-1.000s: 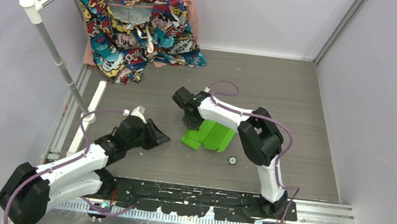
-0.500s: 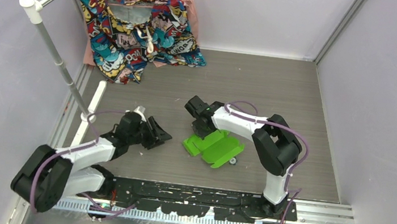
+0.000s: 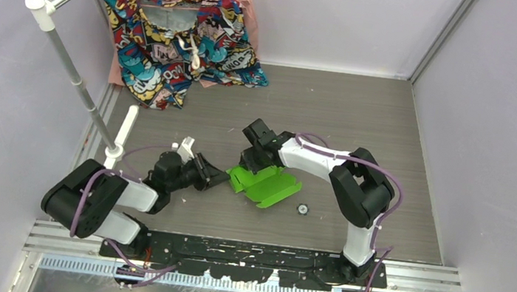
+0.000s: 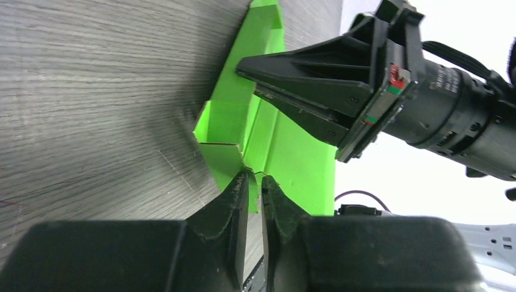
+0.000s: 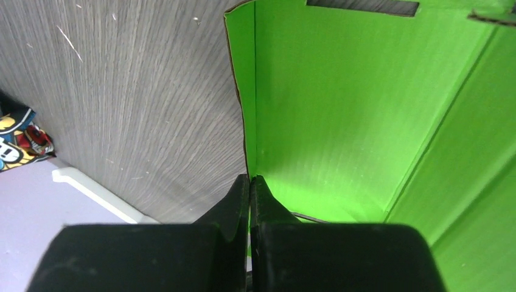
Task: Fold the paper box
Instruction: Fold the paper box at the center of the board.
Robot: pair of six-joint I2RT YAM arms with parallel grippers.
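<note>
- The bright lime-green thin-card paper box (image 3: 270, 187) lies half opened on the grey wood-grain table (image 3: 391, 132). It sits between the two arms, with one wall raised and its other panels spread flat toward the right arm's side.
- The right gripper (image 5: 249, 180) is clamped tight. Its fingers pinch the upright edge of a green wall at the box's far-left corner.
- The left gripper (image 4: 254, 176) sits at the box's left end, its jaws narrowed to a thin slit at a small corner flap. From the wrist view I cannot tell whether that flap is truly pinched or only touches the tips.
- I judge the step in hand to be raising this end flap against the wall the right gripper holds.
- To do it well, I would use the right pinch as a fixed anchor and take a deeper bite on the flap with the left.
- I would then swing the flap about its score line rather than pull it, because card this thin will likely buckle or slide on the table.
- Both sets of fingertips work the same corner, close together, so I would leave room between them.
</note>
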